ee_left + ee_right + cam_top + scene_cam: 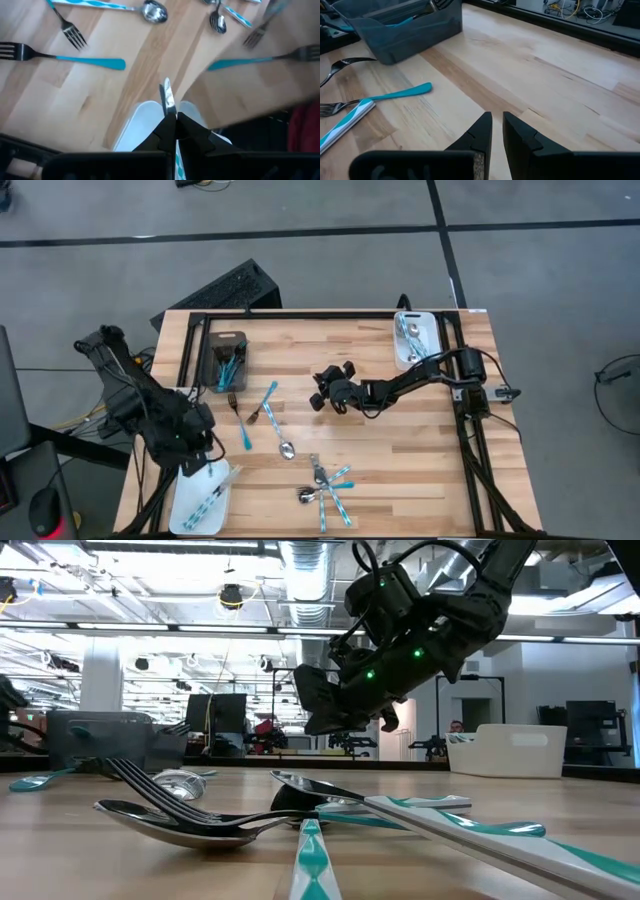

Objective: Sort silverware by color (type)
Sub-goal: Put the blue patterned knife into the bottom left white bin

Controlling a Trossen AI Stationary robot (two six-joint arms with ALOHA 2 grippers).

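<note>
light wooden table (400, 440) first: left gripper (171, 118) is over the white rectangular tray (192, 510) at the near-left corner, fingers clamped on a flat silver knife with teal-striped handle (167, 95). lower it level and let go inside the rim. right gripper (322, 387) hovers mid-table, fingers nearly closed, empty. teal-handled silverware pile (325, 485) waits near-centre.
</note>
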